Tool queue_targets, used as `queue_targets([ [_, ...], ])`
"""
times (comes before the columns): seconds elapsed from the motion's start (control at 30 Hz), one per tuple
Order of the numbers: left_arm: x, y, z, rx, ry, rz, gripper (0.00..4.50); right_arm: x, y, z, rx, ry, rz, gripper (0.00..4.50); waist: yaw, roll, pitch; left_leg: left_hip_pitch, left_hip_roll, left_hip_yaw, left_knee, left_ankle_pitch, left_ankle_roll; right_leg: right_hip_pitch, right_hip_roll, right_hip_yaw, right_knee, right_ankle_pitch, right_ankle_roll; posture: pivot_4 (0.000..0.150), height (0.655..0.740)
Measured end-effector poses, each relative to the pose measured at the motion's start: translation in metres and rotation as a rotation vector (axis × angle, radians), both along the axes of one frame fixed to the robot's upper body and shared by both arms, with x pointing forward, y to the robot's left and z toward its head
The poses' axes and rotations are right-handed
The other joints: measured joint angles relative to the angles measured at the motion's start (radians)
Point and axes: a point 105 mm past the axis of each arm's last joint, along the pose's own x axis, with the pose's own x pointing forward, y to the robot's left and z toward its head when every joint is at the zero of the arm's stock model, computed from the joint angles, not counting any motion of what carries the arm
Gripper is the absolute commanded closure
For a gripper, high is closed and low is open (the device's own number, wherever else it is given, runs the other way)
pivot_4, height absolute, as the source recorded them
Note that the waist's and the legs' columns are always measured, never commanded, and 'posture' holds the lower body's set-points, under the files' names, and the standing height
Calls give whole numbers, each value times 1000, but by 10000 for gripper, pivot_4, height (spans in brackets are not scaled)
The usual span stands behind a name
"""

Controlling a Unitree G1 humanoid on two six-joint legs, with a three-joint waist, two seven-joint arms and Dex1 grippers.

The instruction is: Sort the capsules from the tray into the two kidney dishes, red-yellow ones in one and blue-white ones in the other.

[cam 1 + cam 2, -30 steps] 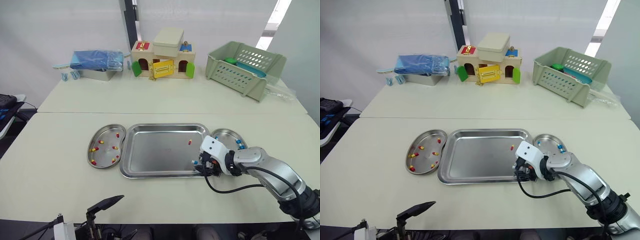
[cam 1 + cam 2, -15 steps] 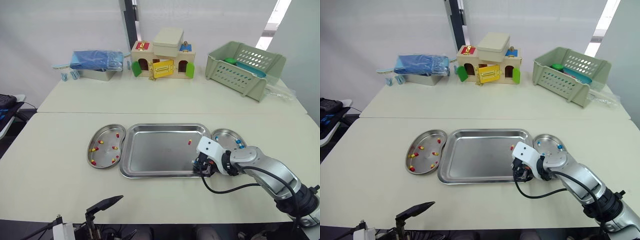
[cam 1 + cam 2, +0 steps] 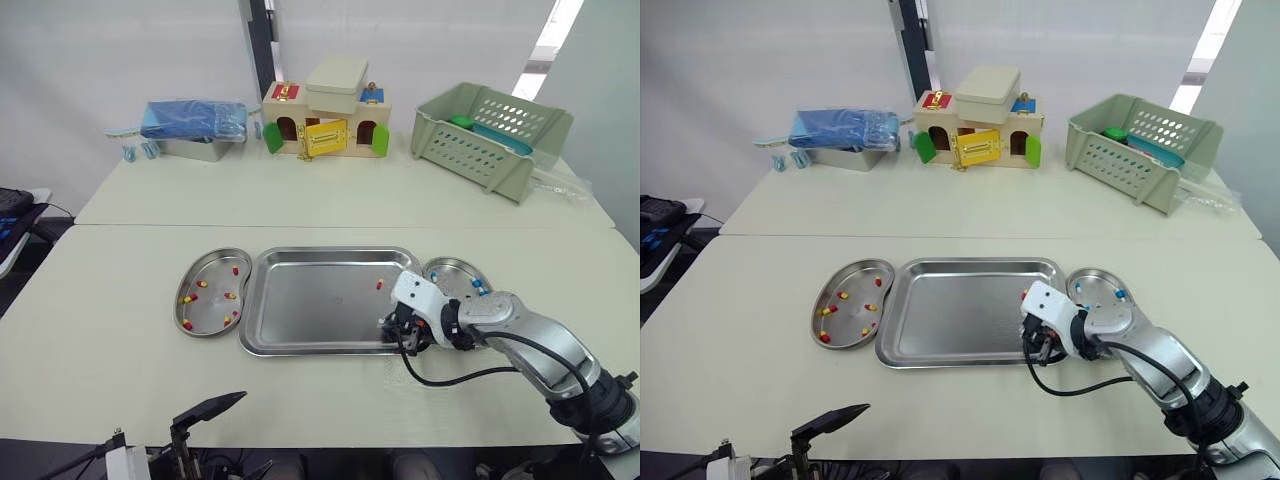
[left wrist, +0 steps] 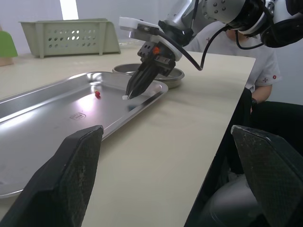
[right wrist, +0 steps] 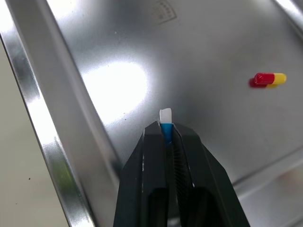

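My right gripper is shut on a blue-white capsule, and the capsule's white end sticks out past the fingertips. It hovers just over the front right corner of the steel tray. One red-yellow capsule lies in the tray a little beyond it. The left kidney dish holds several red-yellow capsules. The right kidney dish holds blue-white ones. My left gripper is low at the table's near edge, open and holding nothing.
On the far table stand a wooden toy house, a green slotted basket and a metal box with a blue packet. Bare tabletop lies on both sides of the dishes and in front of the tray.
My right gripper slid a little left to the blue-white capsule lying in the tray's front right corner and shut on it. The left gripper stayed still.
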Motion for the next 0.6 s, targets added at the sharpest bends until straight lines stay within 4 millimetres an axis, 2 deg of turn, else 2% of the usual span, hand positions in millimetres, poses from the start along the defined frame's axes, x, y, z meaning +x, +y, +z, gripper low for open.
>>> queue_targets([
  [0.17, 6, -7, 4, 14, -33, -87, 0, -12, -35, 20, 98, -43, -10, 44922, 4, 0, 0, -1, 0, 0, 0, 0, 0, 0, 0, -1, -1, 0, 0, 1500, 7400],
  [0.4, 16, -12, 4, 18, -64, -170, 0, -12, -89, 26, 76, -41, -143, 44922, -4, 0, 0, 1, 0, 0, 0, 0, 0, 1, 1, 0, 0, 0, 0, 1500, 7400],
  [0.6, 17, -16, 0, 9, -52, -204, 0, -11, -101, 21, 64, -37, -187, 44922, -3, 0, 0, 1, 0, 0, 0, 0, 0, 1, 1, 0, 0, 0, 0, 1500, 7400],
])
